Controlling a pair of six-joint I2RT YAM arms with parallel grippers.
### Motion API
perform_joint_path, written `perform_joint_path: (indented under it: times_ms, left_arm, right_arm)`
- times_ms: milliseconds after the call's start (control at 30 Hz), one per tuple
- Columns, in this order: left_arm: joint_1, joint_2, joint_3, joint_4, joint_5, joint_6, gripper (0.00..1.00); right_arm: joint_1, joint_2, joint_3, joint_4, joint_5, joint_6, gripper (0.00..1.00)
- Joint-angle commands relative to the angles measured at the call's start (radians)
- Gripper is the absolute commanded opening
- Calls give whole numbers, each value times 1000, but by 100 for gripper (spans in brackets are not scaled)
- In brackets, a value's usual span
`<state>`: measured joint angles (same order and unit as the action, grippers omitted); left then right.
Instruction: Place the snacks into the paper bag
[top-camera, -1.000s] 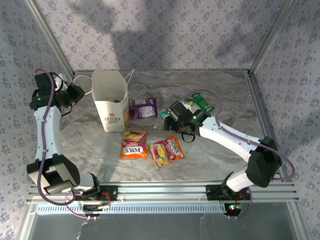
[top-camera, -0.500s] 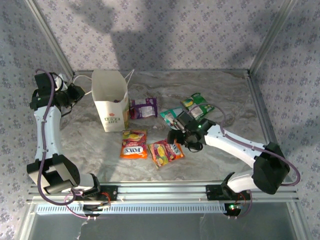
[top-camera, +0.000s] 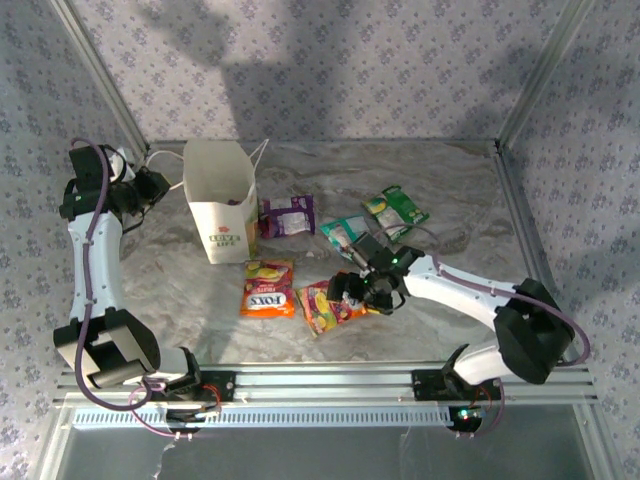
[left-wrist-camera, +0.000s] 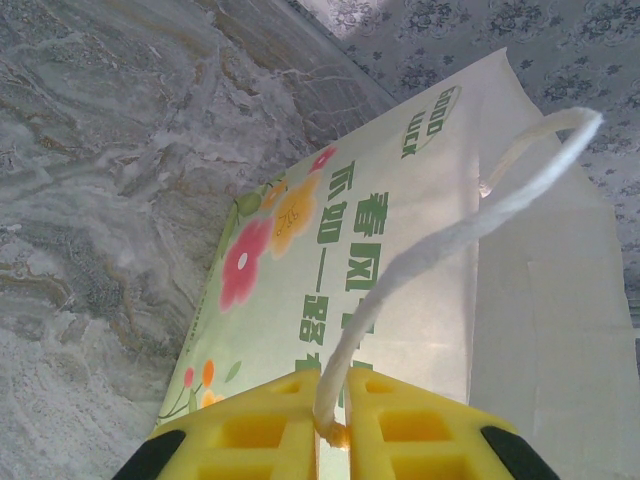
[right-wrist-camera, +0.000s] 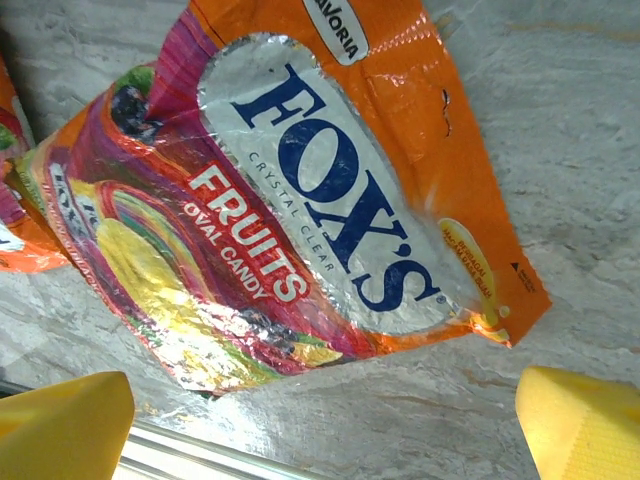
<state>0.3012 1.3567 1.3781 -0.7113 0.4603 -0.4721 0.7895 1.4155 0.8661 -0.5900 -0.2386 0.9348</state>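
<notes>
The paper bag (top-camera: 220, 205) is standing upright at the far left of the marbled worktop (top-camera: 450, 180), its mouth facing up and gaping open. The left claw (top-camera: 150, 186) is sitting just to the left of the bag. In the left wrist view its yellow fingers (left-wrist-camera: 250, 435) are pinching shut on the bag's white cord handle (left-wrist-camera: 450, 235), which is looping up past the flower-printed side.

The right claw (top-camera: 347, 289) is hanging low over the near middle of the worktop, directly above the right FOX'S packet (top-camera: 325, 310). Its jaws are standing wide apart and gripping nothing. In the right wrist view one yellow fingertip (right-wrist-camera: 60, 420) is showing at each lower corner, with the orange packet spreading between and beyond them. That packet is lying flat, label up, just beside the left FOX'S packet (top-camera: 267, 288), which is lying near the foot of the bag.

The purple packet (top-camera: 288, 215) is lying just right of the bag. The teal packet (top-camera: 345, 232) is lying further right, just beyond the right claw, and the green-and-white packet (top-camera: 395, 208) is resting to its far right.
</notes>
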Motion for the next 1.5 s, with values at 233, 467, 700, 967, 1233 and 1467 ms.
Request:
perform_joint_path:
  times_ms: [233,467,700,967,1233,1467]
  left_arm:
    - [4,-19,20,-29,10,23,16]
    - [5,-23,15,-37,7,30,16]
    - [5,-19,13,-32,5,29,16]
    - [5,-22,19,-38,15,30,16]
    - [4,-30,38,-64,14,44,16]
    - [5,-45,32,-74,15,43,16]
  right_arm:
    - [-18,77,-34,40,-59,48,100]
    - [-18,71,-26,-19,-32,51,100]
    - [-10,-12,-62,-59,4,75,100]
    - [-21,71,-53,45,-66,65,100]
    - [-19,126,-49,147,-114,114,100]
    - [-45,141,-92,254,-102,204,95]
